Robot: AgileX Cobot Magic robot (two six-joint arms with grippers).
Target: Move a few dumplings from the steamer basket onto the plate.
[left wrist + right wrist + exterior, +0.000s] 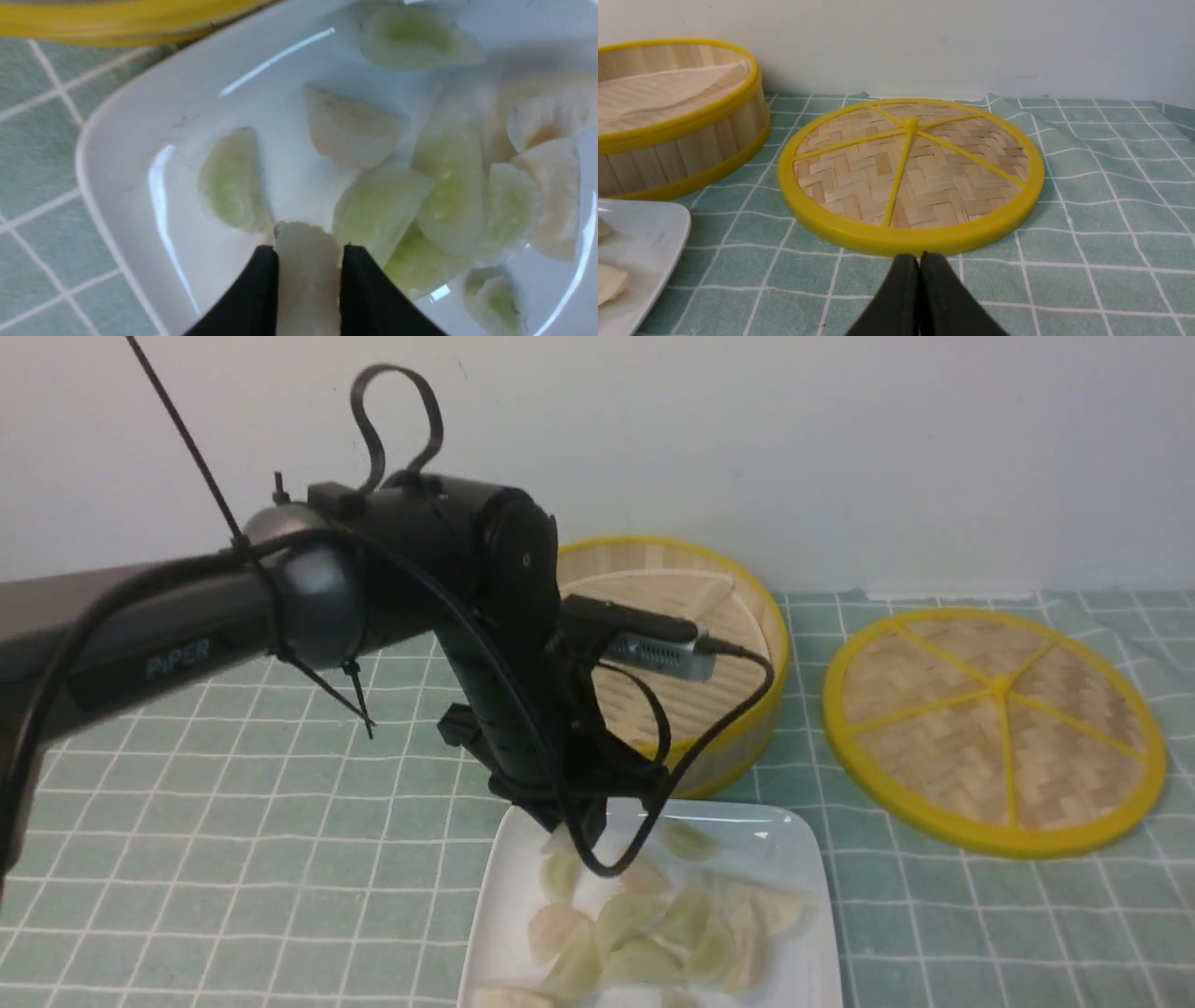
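Dumplings [653,929] lie heaped on the plate [499,905], which sits at the desk's near edge, about midway along it. They are green, cream and pinkish, most of them touching or overlapping toward the plate's right side, while one green piece lies apart on the left.

Just above the plate's far half hangs the left gripper [308,261]. Its two black fingers pinch a pale dumpling [306,247] between them, and that piece hangs close over the white surface beside the green ones.

Off to the right, the right gripper [919,263] hovers low over the checked cloth [233,821], its fingers pressed together with nothing between them, well short of the near rim of the lid [994,728]. The lid lies flat toward the desk's right edge.

Behind the plate, toward the far edge, stands the steamer basket [653,543]. Its near wall is just beyond the plate's far rim, and the left arm hides part of it.
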